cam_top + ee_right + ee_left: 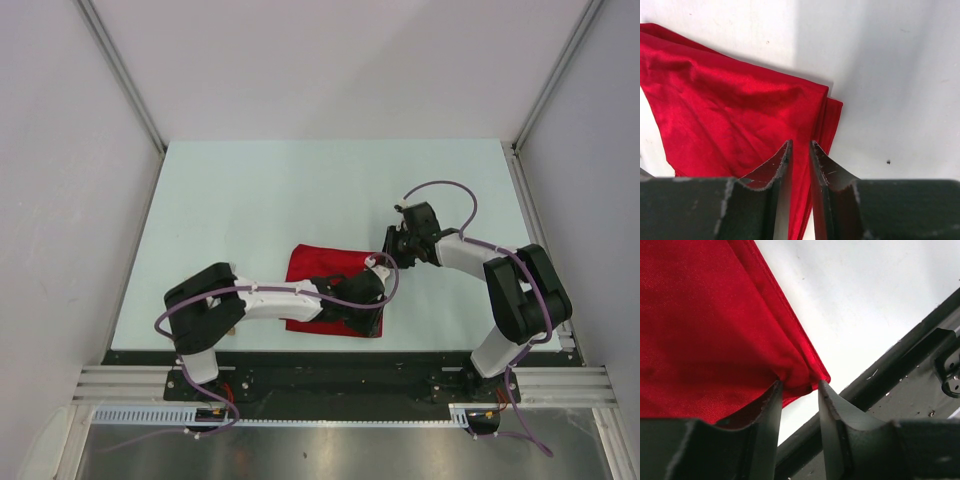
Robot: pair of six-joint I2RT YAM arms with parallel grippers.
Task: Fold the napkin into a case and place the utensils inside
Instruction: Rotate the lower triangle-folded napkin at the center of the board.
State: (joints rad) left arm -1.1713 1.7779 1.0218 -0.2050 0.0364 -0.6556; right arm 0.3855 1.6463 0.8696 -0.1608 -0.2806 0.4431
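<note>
Napkin (315,270) on desk (250,200), centre, near front edge. Left tool (799,383) at its near right corner; right tool (801,143) at its far right corner.

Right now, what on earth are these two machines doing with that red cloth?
Two robot arms are working on a red napkin lying on the table. The left gripper has its fingers either side of the near right corner; the right gripper, fingers almost together, sits at the far right corner. Wooden cutlery is partly in view, mostly hidden under the left arm.

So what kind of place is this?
Probably a robot lab test cell: left arm and right arm bolted to a rail beside a pale table, plain white walls in metal framing, a red napkin as workpiece.
</note>
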